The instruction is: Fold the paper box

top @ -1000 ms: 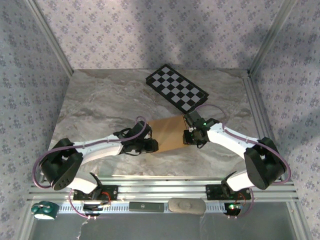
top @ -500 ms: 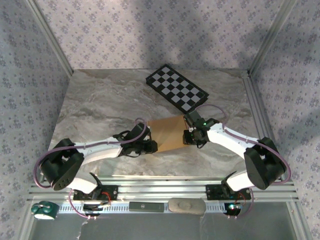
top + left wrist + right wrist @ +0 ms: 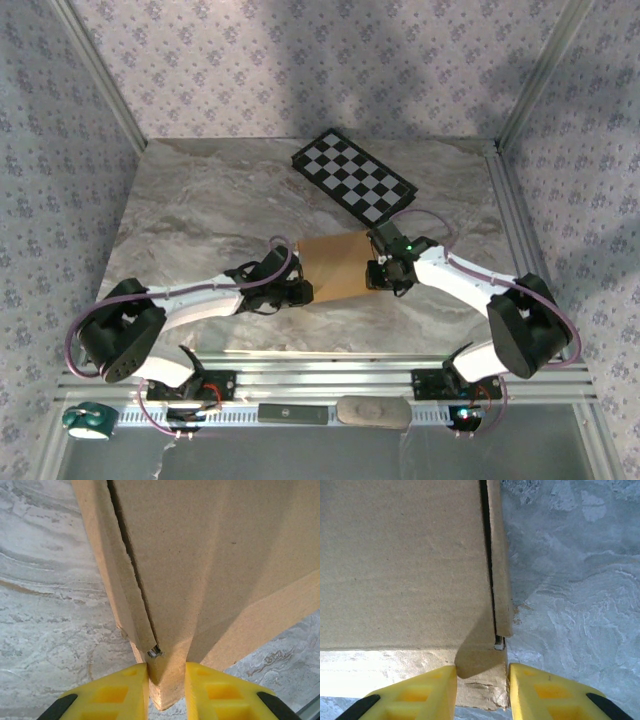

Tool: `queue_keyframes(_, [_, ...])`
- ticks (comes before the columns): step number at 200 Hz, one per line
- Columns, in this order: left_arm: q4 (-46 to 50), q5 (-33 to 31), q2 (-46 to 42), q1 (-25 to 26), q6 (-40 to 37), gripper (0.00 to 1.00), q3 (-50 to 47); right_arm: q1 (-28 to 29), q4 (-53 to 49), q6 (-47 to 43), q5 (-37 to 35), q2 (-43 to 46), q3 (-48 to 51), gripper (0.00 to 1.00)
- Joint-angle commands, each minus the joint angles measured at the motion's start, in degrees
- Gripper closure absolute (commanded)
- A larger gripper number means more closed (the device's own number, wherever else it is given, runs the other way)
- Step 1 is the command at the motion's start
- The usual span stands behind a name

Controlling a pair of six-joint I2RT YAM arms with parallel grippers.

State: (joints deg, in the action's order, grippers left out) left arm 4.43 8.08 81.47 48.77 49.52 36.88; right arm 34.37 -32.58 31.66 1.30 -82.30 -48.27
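Note:
The paper box [image 3: 335, 265] is a tan cardboard sheet lying mid-table between both arms. At its near-left corner sits my left gripper [image 3: 303, 291]. In the left wrist view that gripper [image 3: 166, 690] is part open at the box [image 3: 200, 555], its yellow fingers [image 3: 125, 692] around a folded corner beside a slit. My right gripper [image 3: 372, 275] is at the box's right edge. In the right wrist view it [image 3: 482, 690] is part open over a short flap of the box [image 3: 405, 560], with a narrow side flap [image 3: 501, 580] just beyond.
A black-and-white checkered board [image 3: 353, 178] lies behind the box toward the back right. Aluminium rails run along the near edge [image 3: 330, 380] and the right side [image 3: 510, 220] of the marble table [image 3: 200, 210]. Patterned walls close in three sides.
The left gripper's jaws have drawn closer around the box's near-left corner and its wrist has shifted slightly. The right arm and the box have hardly moved.

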Motion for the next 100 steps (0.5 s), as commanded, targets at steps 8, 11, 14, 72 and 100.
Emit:
queue_keyframes(8, [-0.34,-1.46,-0.02,0.4,-1.26,0.77,-0.37,0.15,-0.6,-0.06,-0.31,-1.02,-1.03,0.65])
queue_keyframes(11, [-0.3,-1.48,0.04,0.4,-1.26,0.77,-0.33,0.25,-0.64,-0.1,-0.41,-1.0,-1.03,0.65])
queue_keyframes(14, [-0.3,-1.48,0.04,0.42,-1.33,0.77,-0.37,0.3,-0.72,-0.17,-0.54,-1.02,-1.08,0.65])
queue_keyframes(72, [0.03,-1.67,0.41,0.37,-1.48,0.77,0.12,1.12,-1.3,-0.04,-2.12,-1.73,-1.91,0.65])
queue_keyframes(100, [0.4,-2.23,0.34,0.41,-1.66,0.77,0.13,1.17,-0.55,0.24,-1.3,-2.0,-1.74,0.65])
